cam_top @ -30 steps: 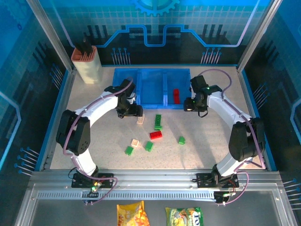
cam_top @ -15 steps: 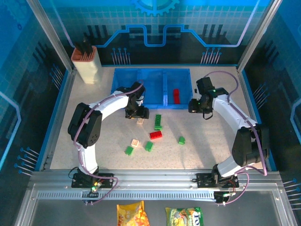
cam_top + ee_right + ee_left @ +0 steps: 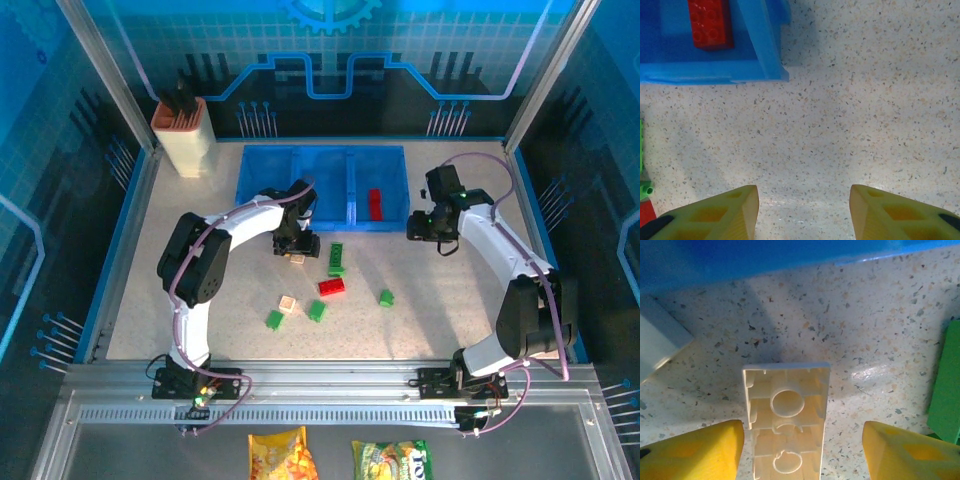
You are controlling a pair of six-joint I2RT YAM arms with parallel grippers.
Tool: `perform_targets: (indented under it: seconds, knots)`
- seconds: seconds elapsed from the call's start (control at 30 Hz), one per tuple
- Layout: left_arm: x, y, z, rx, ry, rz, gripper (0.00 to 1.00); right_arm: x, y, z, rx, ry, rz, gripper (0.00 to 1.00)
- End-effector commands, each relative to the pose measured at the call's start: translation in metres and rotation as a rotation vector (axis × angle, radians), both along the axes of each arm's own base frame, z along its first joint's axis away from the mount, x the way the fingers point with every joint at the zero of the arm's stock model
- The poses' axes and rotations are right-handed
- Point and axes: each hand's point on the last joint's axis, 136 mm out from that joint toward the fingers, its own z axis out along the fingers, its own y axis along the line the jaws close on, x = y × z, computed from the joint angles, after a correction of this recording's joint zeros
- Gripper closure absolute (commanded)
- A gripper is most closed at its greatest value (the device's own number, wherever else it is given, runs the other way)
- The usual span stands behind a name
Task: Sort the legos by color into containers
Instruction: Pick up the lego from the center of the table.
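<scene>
Speckled pale tabletop (image 3: 450, 300) floors the enclosure, with the blue three-bin tray (image 3: 262, 175) at 12 o'clock and a beige holder (image 3: 185, 140) at 10 o'clock.

Since a second ago the left pincer (image 3: 297, 246) has swung from the tray's left front corner toward 3 o'clock. It now hangs over a cream brick (image 3: 297, 259) lying just at 6 o'clock of the tray's front wall. The right pincer (image 3: 430, 226) has drawn off from the tray's right front corner toward 3 o'clock. The bricks lie where they lay.

In the left wrist view the cream brick lies studs down, its hollow underside and round tubes facing up, between the yellow fingers (image 3: 695, 452). The jaws stand partly open around it. One finger is right at its side, touching or not cannot be told, and the other is clearly apart, so nothing is gripped.

The right pincer's jaws stand apart over bare tabletop, holding nothing.

A binned red brick (image 3: 375, 203) lies flat, studs up, in the tray's right bin. Loose near the table's middle are a long green brick (image 3: 336, 258), a loose red brick (image 3: 331, 286), four small green bricks (image 3: 317, 310) and a second cream brick (image 3: 287, 305).
</scene>
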Motion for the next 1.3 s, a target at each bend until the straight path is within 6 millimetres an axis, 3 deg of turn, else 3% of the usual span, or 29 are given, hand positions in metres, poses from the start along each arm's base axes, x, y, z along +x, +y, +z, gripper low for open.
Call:
perform_targets:
  seconds: [0.0,0.33,0.57,1.27]
  knots:
    - [0.003,-0.003,-0.004,0.022,-0.004,0.011,0.38,-0.007,-0.003,0.003,0.013,0.006,0.007,0.48]
    - [0.001,-0.003,-0.008,0.031,0.0,0.004,0.53,-0.008,-0.004,0.003,0.016,0.009,0.001,0.48]
    - [0.002,-0.003,-0.004,0.03,-0.011,0.002,0.59,-0.009,-0.003,0.006,0.02,0.008,-0.001,0.48]
    - [-0.002,0.002,0.051,-0.001,-0.108,-0.016,0.61,-0.011,-0.001,0.012,0.039,0.005,-0.012,0.48]
